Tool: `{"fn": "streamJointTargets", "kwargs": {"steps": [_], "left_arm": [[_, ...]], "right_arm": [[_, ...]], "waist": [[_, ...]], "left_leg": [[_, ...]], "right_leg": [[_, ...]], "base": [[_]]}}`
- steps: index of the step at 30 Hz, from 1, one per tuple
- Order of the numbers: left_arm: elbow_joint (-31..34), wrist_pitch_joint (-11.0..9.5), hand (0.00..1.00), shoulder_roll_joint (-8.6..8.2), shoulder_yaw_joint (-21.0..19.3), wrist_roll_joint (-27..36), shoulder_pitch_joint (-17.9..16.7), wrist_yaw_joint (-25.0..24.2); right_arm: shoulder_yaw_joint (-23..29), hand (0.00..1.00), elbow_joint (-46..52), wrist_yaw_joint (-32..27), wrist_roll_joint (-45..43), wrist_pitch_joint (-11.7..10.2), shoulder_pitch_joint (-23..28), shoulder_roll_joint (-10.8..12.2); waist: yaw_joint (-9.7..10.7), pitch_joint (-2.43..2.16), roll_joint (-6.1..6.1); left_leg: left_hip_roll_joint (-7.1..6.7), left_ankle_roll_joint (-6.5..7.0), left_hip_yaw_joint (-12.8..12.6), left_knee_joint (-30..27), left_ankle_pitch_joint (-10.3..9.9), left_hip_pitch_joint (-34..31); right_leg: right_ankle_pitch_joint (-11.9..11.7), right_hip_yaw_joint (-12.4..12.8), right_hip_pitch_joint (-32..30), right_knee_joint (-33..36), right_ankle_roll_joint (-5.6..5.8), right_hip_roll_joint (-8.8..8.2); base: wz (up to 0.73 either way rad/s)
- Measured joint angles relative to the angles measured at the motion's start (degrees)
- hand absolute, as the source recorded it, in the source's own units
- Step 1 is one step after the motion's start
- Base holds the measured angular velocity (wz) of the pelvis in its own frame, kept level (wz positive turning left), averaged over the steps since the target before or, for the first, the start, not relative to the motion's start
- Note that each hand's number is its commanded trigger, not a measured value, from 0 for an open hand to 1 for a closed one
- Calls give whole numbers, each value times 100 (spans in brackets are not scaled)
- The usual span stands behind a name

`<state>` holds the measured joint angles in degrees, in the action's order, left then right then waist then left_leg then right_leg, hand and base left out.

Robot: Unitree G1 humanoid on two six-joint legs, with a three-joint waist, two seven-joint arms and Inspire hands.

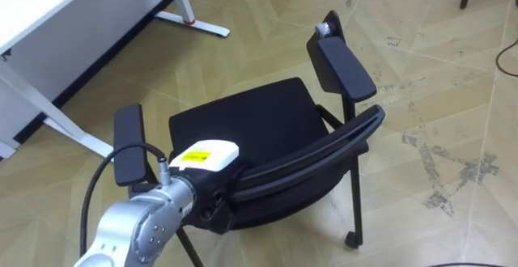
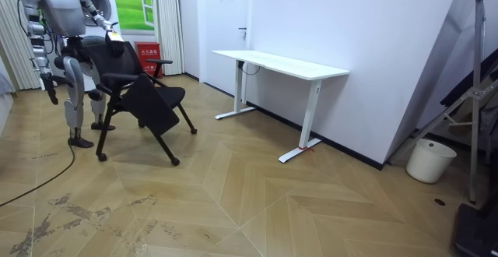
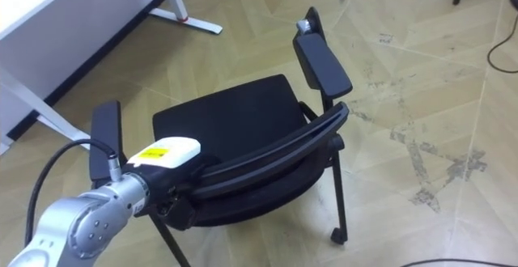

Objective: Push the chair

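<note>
In the left eye view, a black chair (image 1: 243, 121) with two padded armrests stands on the wooden floor (image 1: 437, 81), its curved backrest on the near side and its seat facing away. The left hand (image 1: 204, 166) comes in from the lower left and rests against the left end of the backrest's top rail. Its fingers are lost against the dark frame, so I cannot tell whether they are clenched round the rail or only lie on it. A white desk (image 1: 48, 8) fills the far left corner, with one of its flat feet on the floor beyond the chair.

In the room view, the robot stands upright at the far left, just behind the chair (image 2: 144, 93), with its left hand (image 2: 111, 37) reaching forward to the top of the backrest. Its right hand (image 2: 51, 95) hangs down beside its body, well apart from the chair and too small to read. The desk (image 2: 280, 64) stands against the wall to the chair's right, with open floor between them. A white bucket (image 2: 430, 160) sits by the wall at the far right.

In the right eye view, the left hand (image 3: 166, 162) is again at the left end of the backrest, its fingers hidden.
</note>
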<state>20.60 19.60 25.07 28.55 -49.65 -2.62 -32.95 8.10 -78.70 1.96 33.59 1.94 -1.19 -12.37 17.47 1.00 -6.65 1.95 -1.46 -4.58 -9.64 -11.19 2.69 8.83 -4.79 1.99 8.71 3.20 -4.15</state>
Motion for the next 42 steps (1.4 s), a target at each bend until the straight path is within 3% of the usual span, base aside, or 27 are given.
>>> {"fn": "streamJointTargets", "kwargs": {"steps": [6,7,8,13,17,24,29,35,38,42], "left_arm": [[-7,-29,100,27,-16,3,0,1],[-7,-44,100,28,-25,3,1,10],[-18,-92,100,34,-31,3,1,34],[-34,-339,100,184,-43,-8,1,152],[-40,-504,100,296,-128,-55,3,204],[-162,-634,100,549,-242,-51,188,289],[-172,-779,100,758,-394,-42,197,314],[-213,-984,100,964,-415,-4,279,299],[-228,-1083,100,957,-487,6,279,257],[-288,-1160,100,950,-488,7,311,261]], "right_arm": [[51,0,-11,71,56,-6,-1,2],[99,0,-19,65,50,-19,-3,0],[183,0,-61,51,46,-55,0,-1],[502,0,-234,-176,-52,-130,58,-57],[681,0,51,-436,-676,-163,291,-236],[776,0,679,-1180,-1936,-389,284,-387],[846,0,2358,-1590,-3041,-424,294,-616],[868,0,4886,-1883,-4545,-525,527,-779],[865,0,5805,-1884,-5520,-503,515,-779],[541,0,6690,-1885,-5926,-501,402,-799]], "waist": [[-29,18,29],[-30,-2,-1],[-31,20,32],[-21,15,39],[-51,22,94],[-80,-31,306],[-188,-41,325],[-222,-58,323],[-298,-59,323],[-379,-62,318]], "left_leg": [[8,0,-15,-1,0,56],[8,0,-15,-2,0,47],[8,0,-13,-2,0,41],[9,0,-12,-19,0,-12],[6,0,-67,-20,0,-23],[8,21,-176,-191,-13,-182],[10,47,-400,-233,-29,-247],[17,66,-481,-385,-41,-393],[17,66,-489,-389,-42,-407],[18,66,-491,-379,-41,-383]], "right_leg": [[-1,14,-6,12,-3,9],[0,17,-10,1,-3,10],[2,13,-13,-3,-5,12],[3,21,-60,24,-7,14],[4,142,-129,118,-8,15],[1,265,-327,299,-4,17],[-17,468,-551,457,13,17],[-16,462,-632,512,14,3],[-16,473,-681,571,14,2],[-17,491,-685,610,13,6]], "base": [[0],[0],[0],[-1],[-13],[-7],[-19],[0],[-1],[0]]}}
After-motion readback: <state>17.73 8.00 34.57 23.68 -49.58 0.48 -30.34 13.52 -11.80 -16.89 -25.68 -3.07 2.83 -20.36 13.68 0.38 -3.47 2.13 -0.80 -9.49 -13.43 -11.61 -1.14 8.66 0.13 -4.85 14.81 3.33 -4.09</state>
